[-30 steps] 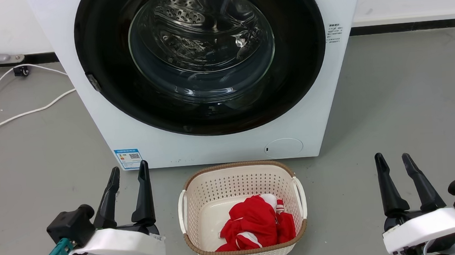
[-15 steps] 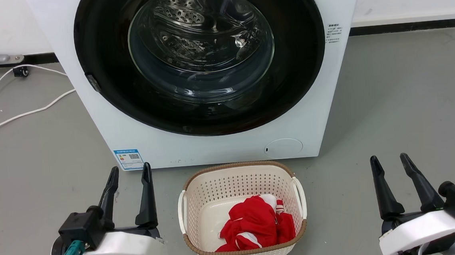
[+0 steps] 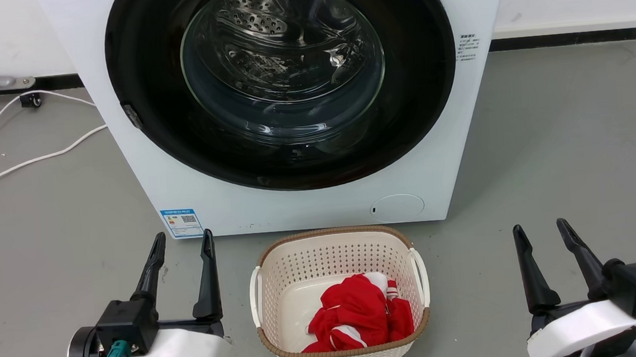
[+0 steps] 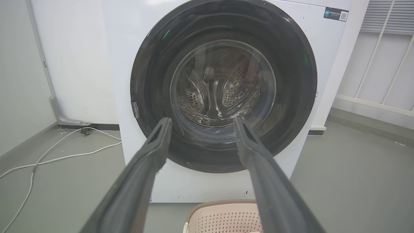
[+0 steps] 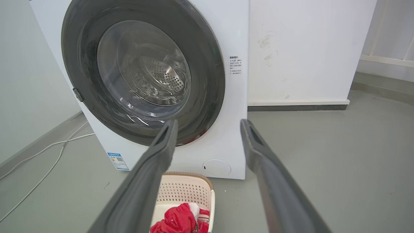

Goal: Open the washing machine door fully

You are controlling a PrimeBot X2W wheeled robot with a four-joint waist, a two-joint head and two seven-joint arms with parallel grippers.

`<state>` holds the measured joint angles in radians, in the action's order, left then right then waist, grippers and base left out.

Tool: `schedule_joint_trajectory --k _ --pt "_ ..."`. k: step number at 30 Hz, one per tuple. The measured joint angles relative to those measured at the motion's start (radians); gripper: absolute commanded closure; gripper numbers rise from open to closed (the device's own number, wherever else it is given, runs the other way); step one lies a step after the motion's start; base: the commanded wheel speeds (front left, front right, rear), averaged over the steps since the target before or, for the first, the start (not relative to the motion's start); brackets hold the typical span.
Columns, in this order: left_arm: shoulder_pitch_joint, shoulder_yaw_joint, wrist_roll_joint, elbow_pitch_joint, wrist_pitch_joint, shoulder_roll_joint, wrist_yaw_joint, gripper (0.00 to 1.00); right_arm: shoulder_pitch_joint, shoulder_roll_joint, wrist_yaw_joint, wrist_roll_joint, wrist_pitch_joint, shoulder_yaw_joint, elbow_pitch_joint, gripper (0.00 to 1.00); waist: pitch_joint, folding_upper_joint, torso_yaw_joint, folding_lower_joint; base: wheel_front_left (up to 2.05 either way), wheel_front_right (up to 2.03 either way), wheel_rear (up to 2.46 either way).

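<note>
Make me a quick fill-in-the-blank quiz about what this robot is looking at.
1. The washing machine door is fully ____.
2. The basket holds a white and ____ cloth.
3. The left gripper and the right gripper are both ____, holding nothing.
4. In the head view, the white cable lies to the ____ of that door.

Missing words: closed; red; open; left.
</note>
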<state>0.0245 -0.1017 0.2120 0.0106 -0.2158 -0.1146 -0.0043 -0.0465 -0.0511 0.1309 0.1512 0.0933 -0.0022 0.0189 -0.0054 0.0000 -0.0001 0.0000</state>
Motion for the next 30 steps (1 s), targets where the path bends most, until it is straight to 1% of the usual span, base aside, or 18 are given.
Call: schedule_joint_trajectory --k 15,25,30 --pt "-0.011 0.005 -0.089 0.007 -0.030 0.011 -0.005 0.00 -0.005 0.000 0.000 -0.058 0.008 0.011 0.000 0.00 0.000 0.0000 0.001 0.0000 0.00 0.00 0.00" --pt "-0.016 0.012 -0.154 0.009 -0.044 0.023 -0.022 0.00 -0.006 0.000 0.000 -0.114 0.021 0.018 -0.001 0.00 0.001 0.0000 -0.003 0.0000 0.00 0.00 0.00" --pt "-0.017 0.023 -0.153 0.010 -0.046 0.030 -0.029 0.00 -0.006 0.000 0.000 -0.116 0.024 0.017 -0.005 0.00 0.001 0.0000 -0.003 0.0000 0.00 0.00 0.00"
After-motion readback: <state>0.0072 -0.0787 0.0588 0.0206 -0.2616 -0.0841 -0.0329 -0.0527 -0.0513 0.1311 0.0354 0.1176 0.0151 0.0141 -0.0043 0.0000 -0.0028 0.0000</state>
